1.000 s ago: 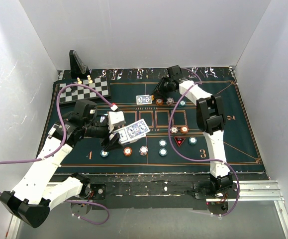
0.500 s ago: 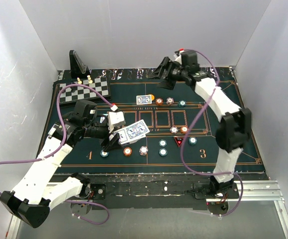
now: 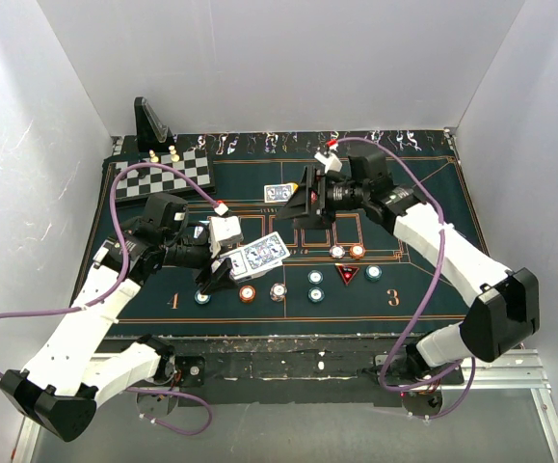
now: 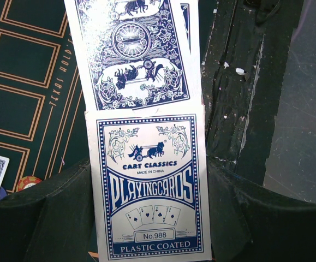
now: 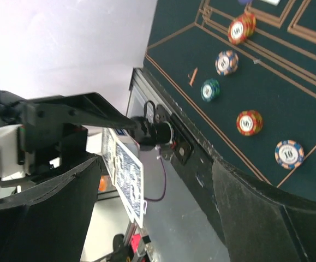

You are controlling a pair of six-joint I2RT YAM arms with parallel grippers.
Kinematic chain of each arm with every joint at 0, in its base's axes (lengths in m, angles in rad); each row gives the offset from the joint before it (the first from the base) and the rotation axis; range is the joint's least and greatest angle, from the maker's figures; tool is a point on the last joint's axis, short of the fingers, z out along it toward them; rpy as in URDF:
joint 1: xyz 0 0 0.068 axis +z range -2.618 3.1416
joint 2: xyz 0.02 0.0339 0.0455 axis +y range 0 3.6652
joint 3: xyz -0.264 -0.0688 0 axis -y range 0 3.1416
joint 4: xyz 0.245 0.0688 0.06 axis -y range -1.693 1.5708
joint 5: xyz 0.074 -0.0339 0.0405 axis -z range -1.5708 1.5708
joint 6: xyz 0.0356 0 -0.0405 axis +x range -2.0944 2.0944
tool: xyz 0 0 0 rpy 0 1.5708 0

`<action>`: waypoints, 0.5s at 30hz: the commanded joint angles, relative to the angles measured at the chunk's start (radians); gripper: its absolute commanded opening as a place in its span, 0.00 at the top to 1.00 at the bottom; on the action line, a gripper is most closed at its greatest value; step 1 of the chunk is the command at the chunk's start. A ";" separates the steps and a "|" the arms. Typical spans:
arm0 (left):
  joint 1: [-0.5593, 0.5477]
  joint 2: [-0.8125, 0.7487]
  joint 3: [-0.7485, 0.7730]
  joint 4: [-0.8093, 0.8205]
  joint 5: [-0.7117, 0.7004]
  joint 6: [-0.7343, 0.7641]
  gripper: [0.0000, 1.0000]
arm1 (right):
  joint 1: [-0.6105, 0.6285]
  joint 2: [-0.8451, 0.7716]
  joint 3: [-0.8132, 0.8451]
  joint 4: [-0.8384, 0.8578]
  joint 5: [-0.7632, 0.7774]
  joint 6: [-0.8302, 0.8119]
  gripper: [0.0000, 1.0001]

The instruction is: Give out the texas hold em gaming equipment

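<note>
I see left gripper [image 3: 228,266] clamped on pack of cards [image 3: 261,253], held over mat [image 3: 423,280] left of centre; loose blue-backed cards fan past box end. Right gripper [image 3: 307,203] hangs over far middle of mat, jaws wide, nothing between. Single card [image 3: 279,193] lies blue back up just beside it. Orange chip [image 3: 248,292] and whitish chip [image 3: 278,289] sit toward near edge, red triangle marker [image 3: 347,274] right of centre.
</note>
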 commanded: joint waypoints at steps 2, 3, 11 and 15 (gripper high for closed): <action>0.005 -0.007 0.015 0.023 0.019 0.001 0.92 | 0.038 -0.023 -0.033 -0.003 -0.017 -0.007 0.11; 0.005 -0.005 0.017 0.023 0.018 -0.001 0.92 | 0.047 -0.018 -0.033 -0.001 -0.020 -0.002 0.10; 0.005 0.001 0.006 0.033 0.009 -0.002 0.92 | 0.096 -0.029 -0.095 0.060 -0.043 0.054 0.23; 0.005 0.010 0.005 0.047 0.009 -0.002 0.92 | 0.110 -0.052 -0.130 0.075 -0.040 0.076 0.33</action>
